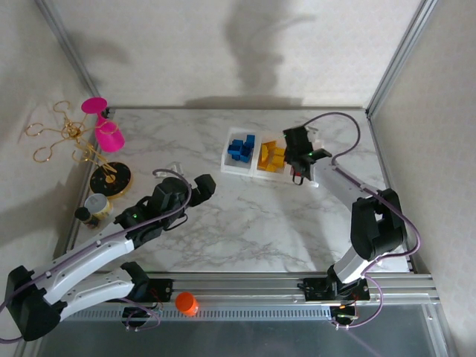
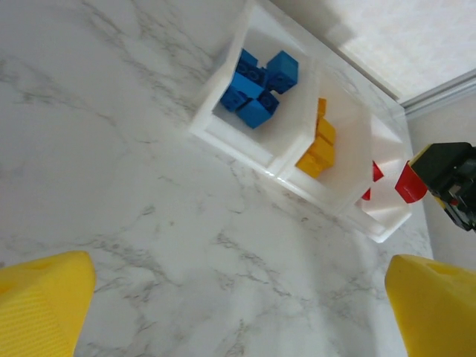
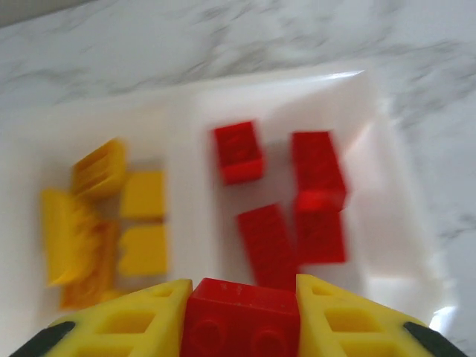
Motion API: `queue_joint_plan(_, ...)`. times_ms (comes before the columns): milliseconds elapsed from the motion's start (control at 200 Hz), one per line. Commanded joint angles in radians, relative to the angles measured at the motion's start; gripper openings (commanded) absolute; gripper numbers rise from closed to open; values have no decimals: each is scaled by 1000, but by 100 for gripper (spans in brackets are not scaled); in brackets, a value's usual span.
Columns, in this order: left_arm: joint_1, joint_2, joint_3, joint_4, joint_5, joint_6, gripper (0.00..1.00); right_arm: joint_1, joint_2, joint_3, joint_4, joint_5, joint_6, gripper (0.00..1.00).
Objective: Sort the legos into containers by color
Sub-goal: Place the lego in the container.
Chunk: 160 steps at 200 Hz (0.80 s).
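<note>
The containers are one clear whitish tray (image 1: pixel 245 172) with three compartments in a row. Blue legos (image 1: pixel 241 148) fill its left cell and yellow legos (image 1: pixel 271 157) the middle one. My right gripper (image 1: pixel 297 172) hangs over the right cell, shut on a red lego (image 3: pixel 242 320). Below it, several red legos (image 3: pixel 316 171) lie in that cell, beside the yellow ones (image 3: pixel 141 197). The left wrist view shows the tray (image 2: pixel 223 137) and the held red lego (image 2: pixel 407 184). My left gripper (image 2: pixel 238 312) is open over bare marble, left of the tray (image 1: pixel 202 187).
A pink cup (image 1: pixel 108 134), a gold wire stand (image 1: pixel 63 134), a black disc (image 1: pixel 110 178) and a small jar (image 1: pixel 95 204) crowd the table's left edge. An orange cap (image 1: pixel 186 303) sits on the front rail. Metal frame posts bound the back corners.
</note>
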<state>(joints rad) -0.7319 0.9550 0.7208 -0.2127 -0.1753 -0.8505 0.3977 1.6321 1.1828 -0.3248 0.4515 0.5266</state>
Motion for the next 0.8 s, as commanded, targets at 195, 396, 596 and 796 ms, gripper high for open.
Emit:
queue_joint_plan(195, -3, 97, 54, 76, 66, 49, 100, -98, 184, 142, 45, -49, -92, 38)
queue_joint_plan(396, -1, 75, 56, 61, 38, 68, 100, -99, 202, 204, 17, -36, -103, 59)
queue_joint_plan(596, -1, 34, 34, 46, 12, 62, 100, -29, 106, 156, 17, -55, -104, 64)
queue_joint_plan(796, 0, -24, 32, -29, -29, 60, 100, 124, 24, 88, 28, -91, -91, 70)
